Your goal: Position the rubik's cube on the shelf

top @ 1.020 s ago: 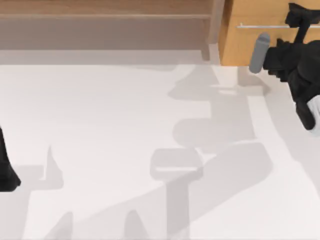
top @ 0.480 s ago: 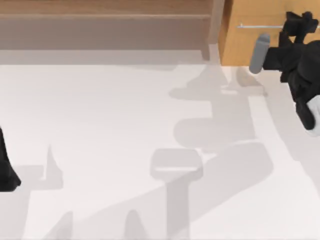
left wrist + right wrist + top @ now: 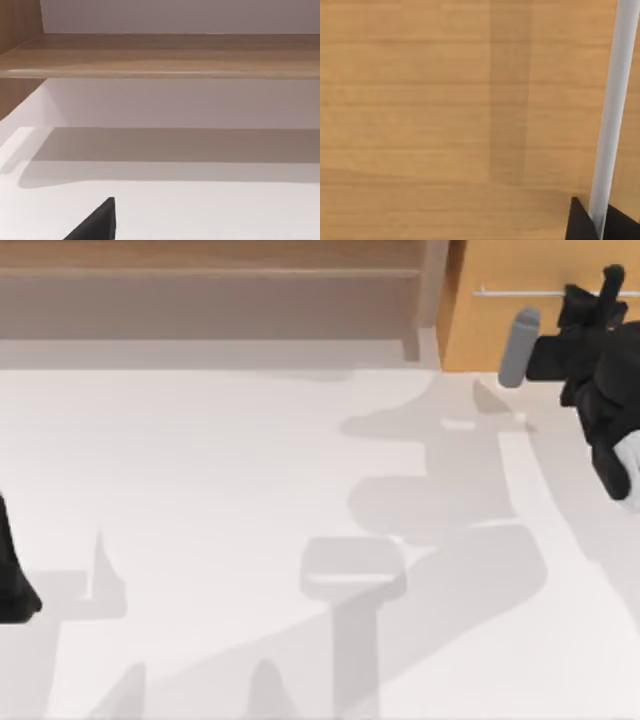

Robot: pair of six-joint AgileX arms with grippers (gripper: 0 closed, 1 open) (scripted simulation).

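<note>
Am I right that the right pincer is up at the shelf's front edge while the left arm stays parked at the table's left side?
Not quite: the right pincer is at the drawer cabinet's metal bar handle, not the shelf, as the top view shows. The left arm is parked at the left side.

Our white desk carries the shelf along its far edge, a long light-brown board with an upright side panel. Just beside that panel, at the far right, we see an orange-tan drawer cabinet standing on the desk.

shelf light brown wood grain, paler edge. drawer cabinet orange-tan, silver bar handle. table white.
</note>
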